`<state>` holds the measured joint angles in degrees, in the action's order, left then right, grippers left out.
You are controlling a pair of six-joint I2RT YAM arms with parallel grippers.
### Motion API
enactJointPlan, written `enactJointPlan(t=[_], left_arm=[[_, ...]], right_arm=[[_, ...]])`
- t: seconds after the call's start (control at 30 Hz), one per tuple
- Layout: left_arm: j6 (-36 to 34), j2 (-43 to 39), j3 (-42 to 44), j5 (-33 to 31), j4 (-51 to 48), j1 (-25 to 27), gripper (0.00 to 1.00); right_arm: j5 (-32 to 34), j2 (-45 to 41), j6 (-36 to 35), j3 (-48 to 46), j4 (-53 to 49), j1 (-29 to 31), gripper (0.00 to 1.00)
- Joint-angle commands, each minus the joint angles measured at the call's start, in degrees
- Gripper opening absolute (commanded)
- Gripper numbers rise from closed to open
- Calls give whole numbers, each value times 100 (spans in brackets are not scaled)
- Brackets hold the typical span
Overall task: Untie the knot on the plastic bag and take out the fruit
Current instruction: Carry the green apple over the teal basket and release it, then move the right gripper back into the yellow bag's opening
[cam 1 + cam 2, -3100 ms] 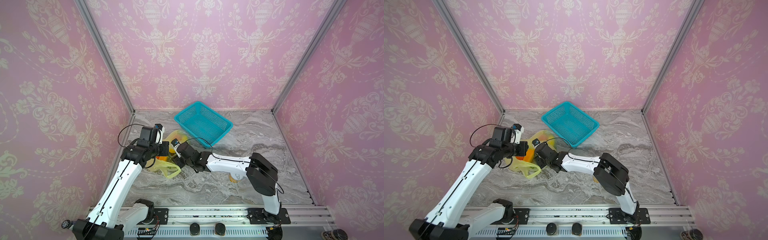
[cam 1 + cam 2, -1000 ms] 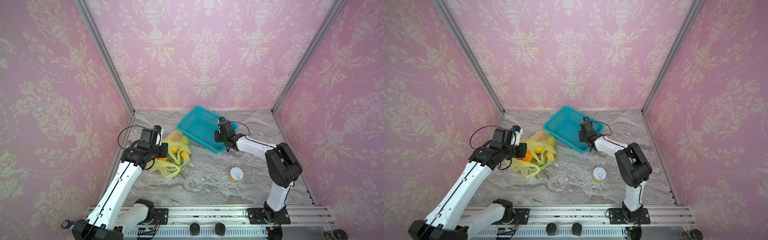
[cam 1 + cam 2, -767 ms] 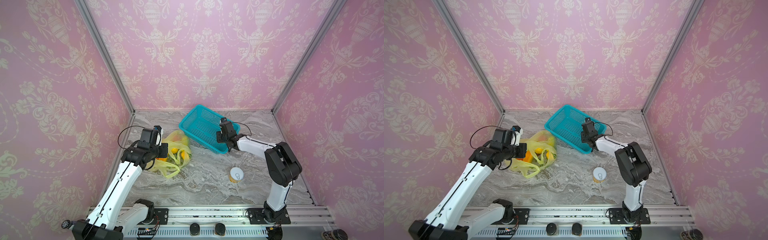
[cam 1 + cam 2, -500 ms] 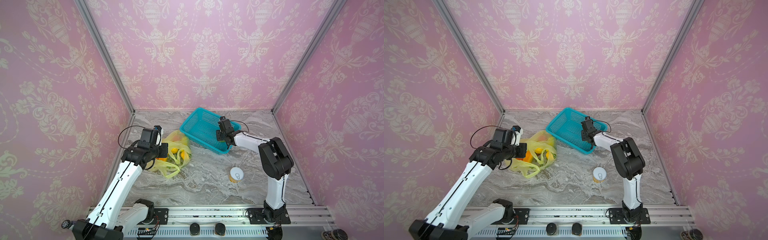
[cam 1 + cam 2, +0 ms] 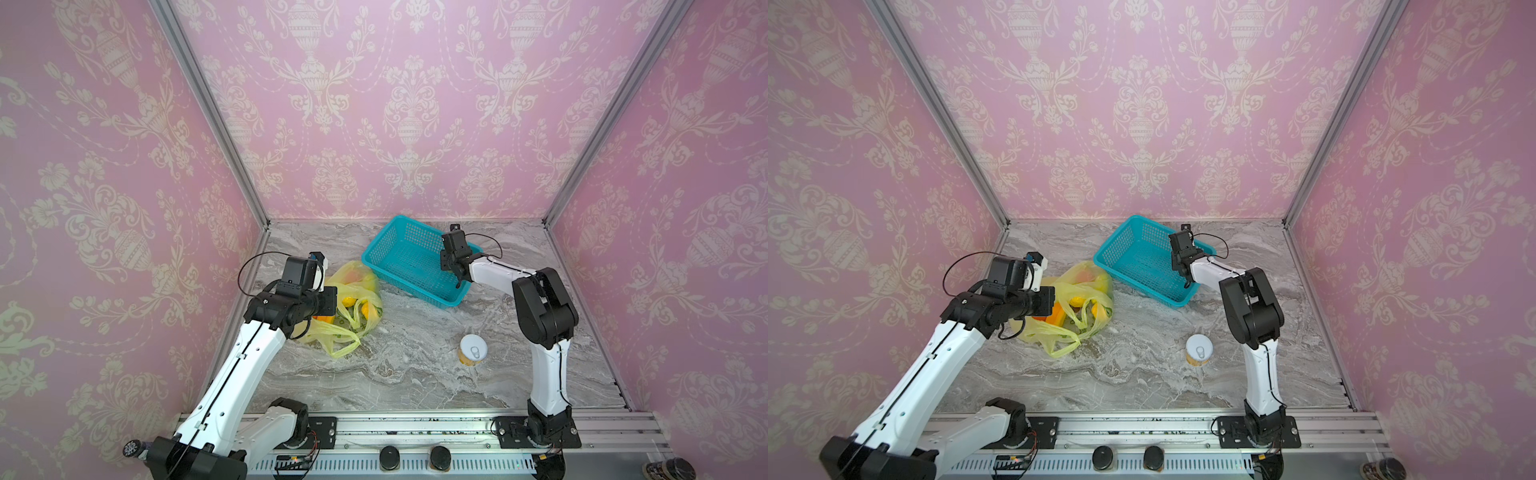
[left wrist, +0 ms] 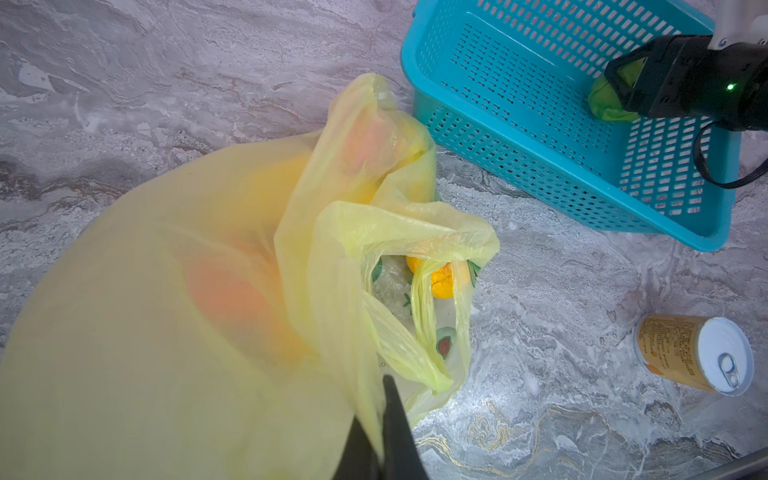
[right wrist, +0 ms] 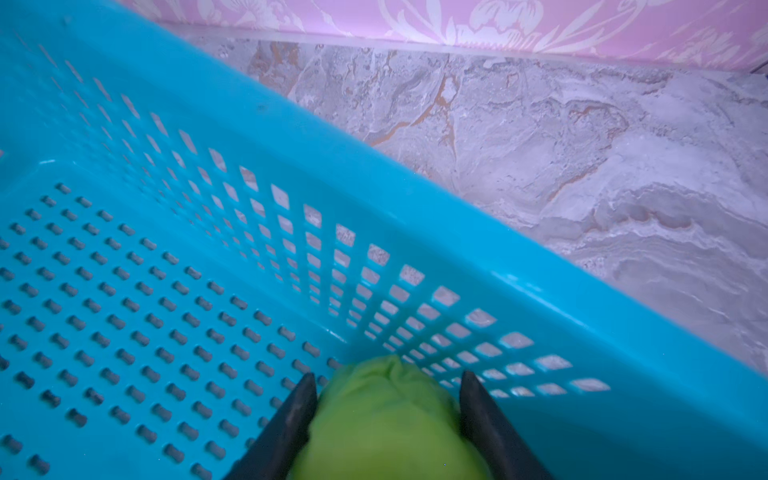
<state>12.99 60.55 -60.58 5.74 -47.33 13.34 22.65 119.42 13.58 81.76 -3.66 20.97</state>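
Note:
The pale yellow-green plastic bag [image 5: 358, 286] [image 5: 1090, 282] lies left of centre, its mouth gaping and its handle loops [image 6: 415, 353] slack. No tied knot shows. My left gripper [image 6: 380, 401] is shut on a fold of the bag's film. Inside lie an orange fruit [image 6: 442, 280] and a pink-red fruit [image 6: 365, 141] behind the film. My right gripper [image 7: 388, 378] [image 5: 455, 270] is half open around a green fruit [image 7: 386, 419] [image 6: 609, 104], low inside the teal basket [image 5: 407, 286] near its right wall.
The teal basket [image 5: 1142, 283] [image 7: 374, 174] sits at the back centre, close to the bag. A white-lidded can [image 5: 473, 350] [image 5: 1199, 349] [image 6: 694, 353] stands on the marble top in front of the right arm. Pink walls close in three sides.
The right arm went from the bag's mouth to the basket carrying the green fruit. The basket turned slightly over the last second. The left arm held still.

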Motion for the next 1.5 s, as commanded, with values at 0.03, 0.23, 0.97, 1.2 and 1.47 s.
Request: enactJointPlan(t=[0.03,0.23,0.97,1.2,1.47], left_arm=[[-55,62,107,138,68,22,0],[-60,158,117,145,66,24,0],[-16,229,116,85,40,25,0],[-16,200,117,91,49,28,0],[-16,184,116,94,36,28,0]], right_arm=[[-122,-119,12,-170,293,11,70],[-362,-582,-78,-546,430,20,83],[-2804,-4374,-1489,-3458,1886,1767,49],[-4508,-4356,-1865,-3965,2811,2450,42],[-4341,-3752,-2759,-3516,2191,3242,35]])
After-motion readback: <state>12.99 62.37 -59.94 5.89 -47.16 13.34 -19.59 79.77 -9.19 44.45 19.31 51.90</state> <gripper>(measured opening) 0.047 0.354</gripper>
